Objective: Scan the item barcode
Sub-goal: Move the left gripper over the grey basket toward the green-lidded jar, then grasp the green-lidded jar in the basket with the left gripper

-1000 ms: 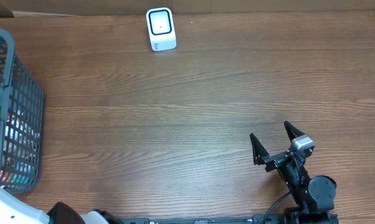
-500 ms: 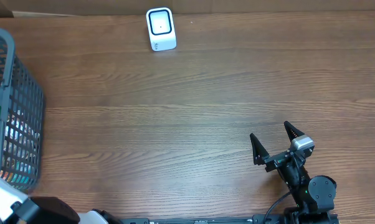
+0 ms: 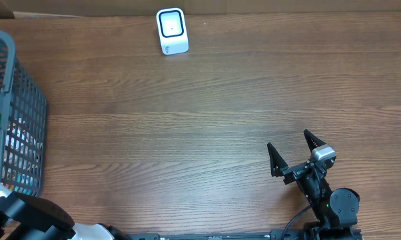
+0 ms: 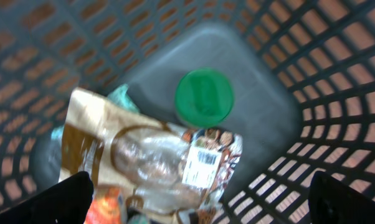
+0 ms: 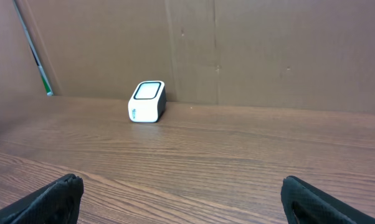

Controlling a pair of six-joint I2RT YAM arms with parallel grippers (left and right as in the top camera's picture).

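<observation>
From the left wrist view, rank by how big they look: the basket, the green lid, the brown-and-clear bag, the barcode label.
1. basket, fills the frame
2. brown-and-clear bag
3. green lid
4. barcode label
The lid may sit nearer the camera than the label, so their true sizes could differ less.

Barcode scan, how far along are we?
Nothing scanned yet: the scanner stands alone at the far edge. In hand: the open left gripper hangs over the basket, above a bagged item with a barcode label. Left: grasp it, carry it over, show the label. The right gripper idles open.
</observation>
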